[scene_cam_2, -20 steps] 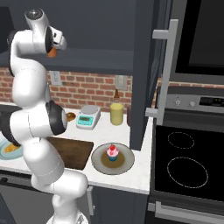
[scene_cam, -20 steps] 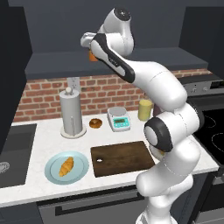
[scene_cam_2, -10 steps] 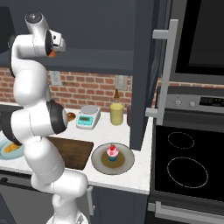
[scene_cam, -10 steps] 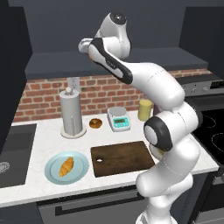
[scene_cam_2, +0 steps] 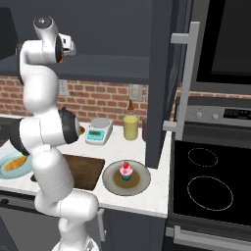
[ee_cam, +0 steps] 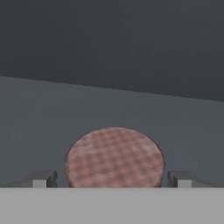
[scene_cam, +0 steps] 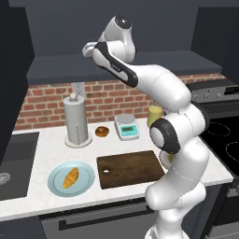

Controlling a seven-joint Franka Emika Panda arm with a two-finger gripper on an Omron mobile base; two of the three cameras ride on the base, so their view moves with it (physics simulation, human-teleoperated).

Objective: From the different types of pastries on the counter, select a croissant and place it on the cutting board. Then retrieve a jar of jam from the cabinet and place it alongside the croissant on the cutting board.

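Through the hand view I see the two dark fingers (ee_cam: 43,178) standing wide apart, one on each side of the jar of jam (ee_cam: 114,157). Its round lid faces me, a pinkish-brown disc with a faint checked pattern. The jar sits between the fingers, but I cannot tell whether they actually touch its sides, so I cannot say if it is pinched. Behind it lies the plain dark grey-blue shelf board of the cabinet (ee_cam: 109,105), with the darker back wall above.

From the right base view the gripper (scene_cam_2: 70,47) is raised high at the cabinet (scene_cam_2: 112,63), and a sliver of orange shows at the hand (scene_cam_2: 61,60). In the left base view the hand (scene_cam: 89,48) reaches into the same cabinet (scene_cam: 116,70) above the brick wall.

Down on the worktop (scene_cam: 42,144) I count one croissant (scene_cam: 71,177), golden-orange and ridged, lying on a round light blue plate (scene_cam: 55,182) to the left of the cutting board (scene_cam: 130,168). The board is a single dark brown rectangle with a small hole near its left end, and nothing rests on it. One brown-glazed donut (scene_cam: 101,131) sits near the back, between a paper towel holder (scene_cam: 77,121) and a small kitchen scale (scene_cam: 126,126). One pink cupcake (scene_cam_2: 126,170) with a cherry stands on a brown plate (scene_cam_2: 139,181) just right of the board. A yellow canister (scene_cam_2: 130,127) stands by the wall.
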